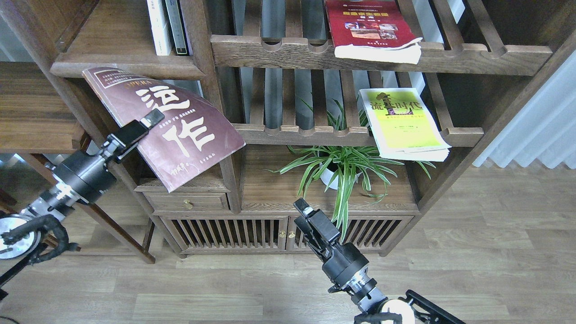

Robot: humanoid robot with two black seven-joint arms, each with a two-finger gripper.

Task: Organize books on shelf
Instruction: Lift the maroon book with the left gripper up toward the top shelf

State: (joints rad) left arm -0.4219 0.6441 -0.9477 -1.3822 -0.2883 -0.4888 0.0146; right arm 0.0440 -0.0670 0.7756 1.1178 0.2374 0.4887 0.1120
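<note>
Progress 0 of 3: left gripper (pixel 146 124) clamps the maroon book (pixel 180 130) at 9 o'clock below the shelf (pixel 121 67), yellow-green book (pixel 400 123) and red book (pixel 369 29) lie on slatted racks (pixel 472 56) at 1 o'clock, right gripper (pixel 306 220) open and empty

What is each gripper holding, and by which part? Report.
Left gripper holds the maroon book by its left edge, mid-cover. Right gripper holds nothing.

I'm seeing even, soft daylight filling the scene, brightest at the white curtain (pixel 537 121) on the right. The bookcase (pixel 216 112) recesses are sitting in shadow, and everything is reading sharp, with slight bowing toward the edges.
</note>
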